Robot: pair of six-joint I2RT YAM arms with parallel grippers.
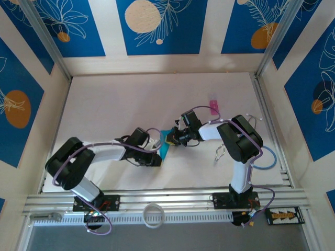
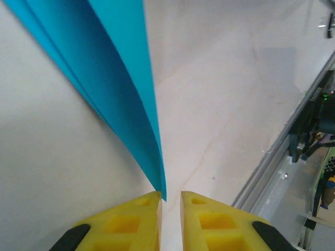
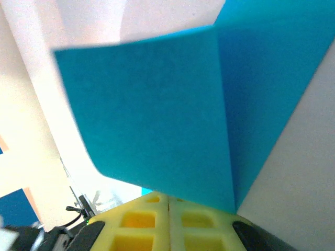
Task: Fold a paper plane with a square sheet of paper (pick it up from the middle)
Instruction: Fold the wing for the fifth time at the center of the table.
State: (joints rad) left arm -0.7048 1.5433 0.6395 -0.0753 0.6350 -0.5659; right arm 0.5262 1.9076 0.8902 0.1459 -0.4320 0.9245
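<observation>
**Creased sheet held mid-table**

The table (image 1: 104, 104) is carrying both arms at six o'clock. The sheet (image 1: 166, 145) is standing creased at its centre. It is looking thin, light and limp, so gripping near the fold is seeming safest. The right end effector (image 3: 168, 198) is clenching it. The left end effector (image 2: 170, 197) is sitting slightly parted at its corner. A pink object (image 1: 213, 104) is lying at one o'clock, obstructing nothing.

Thin matt cyan paper sheet (image 3: 157, 120), matt yellow claw pads (image 2: 209, 225), smooth pale tabletop (image 2: 225, 104), metal rail (image 2: 272, 167).
</observation>
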